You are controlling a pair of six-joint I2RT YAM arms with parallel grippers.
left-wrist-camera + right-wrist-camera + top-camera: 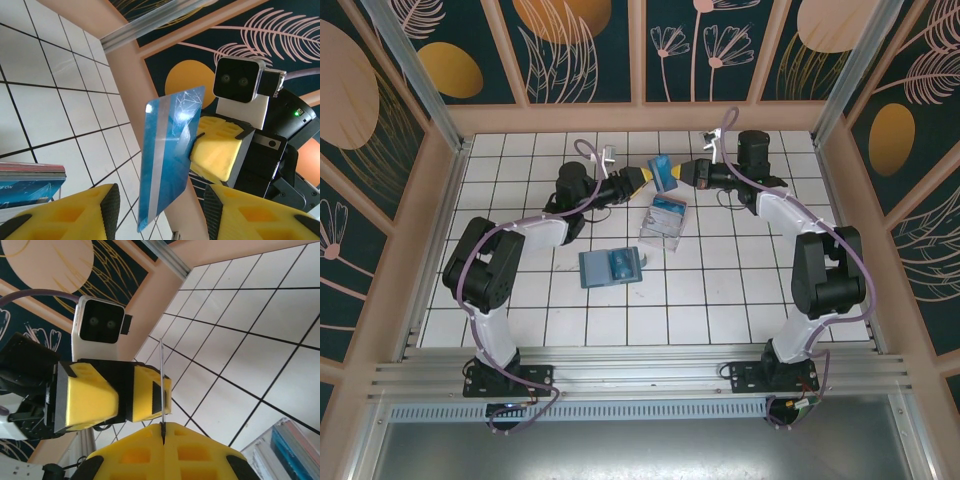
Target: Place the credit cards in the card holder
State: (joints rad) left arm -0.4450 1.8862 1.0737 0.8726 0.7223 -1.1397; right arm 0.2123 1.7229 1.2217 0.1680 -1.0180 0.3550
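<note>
A blue credit card with a silver stripe is held upright above the far middle of the floor, between the two arms. My right gripper is shut on it; in the right wrist view the card stands edge-on out of the closed jaws. My left gripper faces it and is open. In the left wrist view the card hangs in the gap of that gripper, touching neither pad. The dark teal card holder lies open on the tiles nearer the bases.
A clear plastic tray holding more cards sits just below the grippers, between them and the holder. The wooden back wall is close behind the grippers. Wooden side walls bound the tiled floor.
</note>
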